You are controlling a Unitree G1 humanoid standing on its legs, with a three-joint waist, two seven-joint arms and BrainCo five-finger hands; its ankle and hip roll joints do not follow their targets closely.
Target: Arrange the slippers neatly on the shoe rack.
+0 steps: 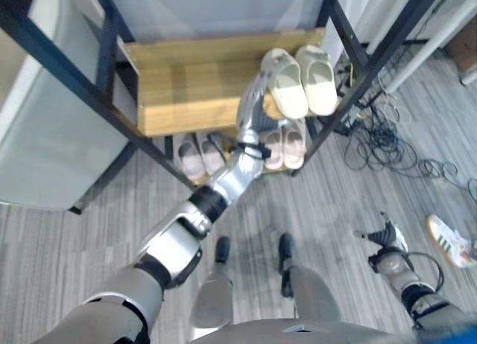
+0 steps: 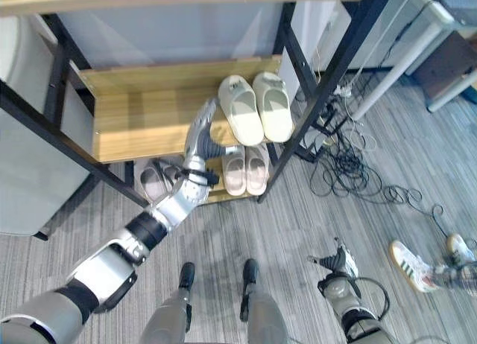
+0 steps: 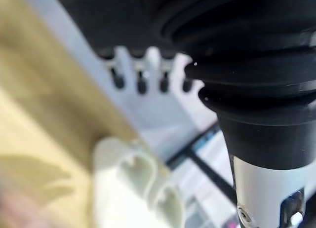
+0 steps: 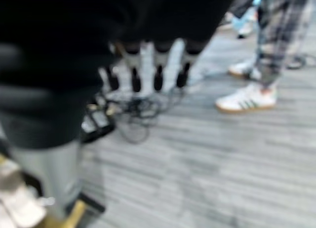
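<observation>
A pair of cream slippers [image 1: 299, 81] lies side by side at the right end of the shoe rack's upper wooden shelf [image 1: 186, 91], heels toward me. My left hand [image 1: 252, 100] reaches up to the shelf just left of the pair, its fingers [image 3: 140, 80] straight and holding nothing; whether it touches the nearer slipper I cannot tell. On the lower shelf sit a pale pink pair [image 1: 283, 147] and a greyer pair [image 1: 197, 154]. My right hand [image 1: 385, 237] hangs low at the right above the floor, fingers [image 4: 157, 75] relaxed and empty.
Black frame posts [image 1: 358, 76] edge the rack on both sides. Tangled cables [image 1: 387, 147] lie on the floor to its right. A person's white shoe [image 1: 451, 243] stands at the far right. A large pale grey box [image 1: 45, 135] stands left of the rack.
</observation>
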